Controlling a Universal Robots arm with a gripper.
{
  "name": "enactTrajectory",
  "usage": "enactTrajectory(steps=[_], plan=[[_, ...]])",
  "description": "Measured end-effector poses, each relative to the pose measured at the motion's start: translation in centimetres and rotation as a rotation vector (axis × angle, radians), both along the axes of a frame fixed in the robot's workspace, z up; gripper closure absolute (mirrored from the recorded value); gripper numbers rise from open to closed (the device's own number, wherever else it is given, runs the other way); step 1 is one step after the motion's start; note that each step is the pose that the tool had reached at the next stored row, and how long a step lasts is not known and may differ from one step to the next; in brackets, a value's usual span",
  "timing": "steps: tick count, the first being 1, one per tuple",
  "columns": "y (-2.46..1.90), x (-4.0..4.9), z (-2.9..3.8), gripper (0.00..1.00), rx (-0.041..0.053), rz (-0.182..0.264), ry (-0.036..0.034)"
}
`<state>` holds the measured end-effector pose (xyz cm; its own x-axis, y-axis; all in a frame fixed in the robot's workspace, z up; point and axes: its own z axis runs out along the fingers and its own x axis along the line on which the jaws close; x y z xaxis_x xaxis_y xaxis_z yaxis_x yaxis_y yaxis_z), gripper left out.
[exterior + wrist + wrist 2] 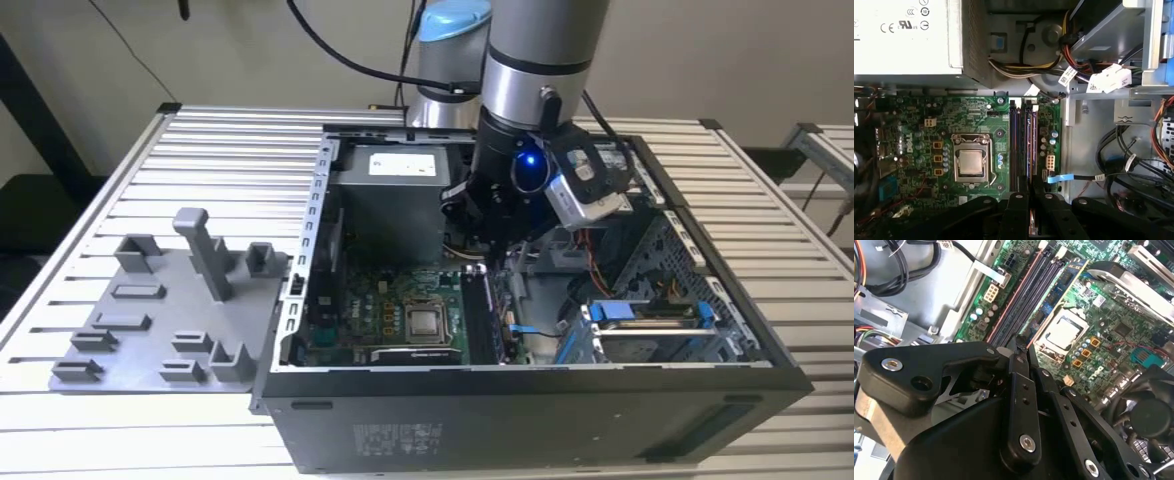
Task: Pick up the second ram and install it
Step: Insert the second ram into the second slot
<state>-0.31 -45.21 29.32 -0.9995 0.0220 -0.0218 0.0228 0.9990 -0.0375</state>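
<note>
The open computer case sits on the slatted worktop, the grey holder tray beside it on the exterior view's left. Inside, the tool hangs over the motherboard's memory slots, clamped, I judge, on the second ram. Seating well needs the stick parallel, centred, pressed evenly.

I count one computer case, one green board inside it with one processor socket, one silver power supply beside that board, one grey tray outside the case.
</note>
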Motion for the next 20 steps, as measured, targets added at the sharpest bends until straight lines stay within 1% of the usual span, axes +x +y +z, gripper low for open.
enactTrajectory(steps=[7, 15, 20], plan=[[0.0, -0.03, -0.32, 0.86, -0.0008, 0.0, -0.0001], [0.22, -0.28, -1.74, 0.86, -0.002, -0.001, -0.0001], [0.23, -0.31, -2.62, 0.86, -0.0021, -0.003, -0.0001]])
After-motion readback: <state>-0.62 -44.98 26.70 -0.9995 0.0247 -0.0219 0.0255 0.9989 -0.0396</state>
